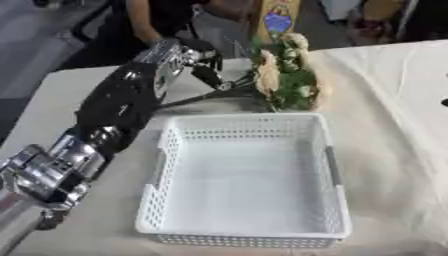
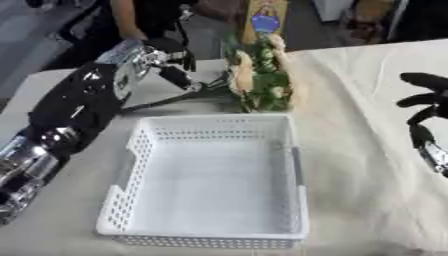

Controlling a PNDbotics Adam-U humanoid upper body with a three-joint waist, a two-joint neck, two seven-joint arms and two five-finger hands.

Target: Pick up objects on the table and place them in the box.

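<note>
My left hand (image 1: 203, 62) reaches beyond the white basket (image 1: 248, 180), fingers open above the stems of the flower bouquet (image 1: 287, 75). The bouquet lies on the bench (image 2: 367, 165) just behind the basket's far rim. Right of the basket, my right hand (image 2: 426, 107) hangs spread and partly cut off.

White perforated plastic box (image 1: 248, 230), matt creased cloth on table (image 1: 394, 130), prob. artificial flowers (image 1: 289, 75).

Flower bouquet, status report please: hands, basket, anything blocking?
Left hand at the bouquet stems, fingers open. Right hand idle at right edge, fingers relaxed. White basket holds nothing. Nothing between bouquet and basket.
</note>
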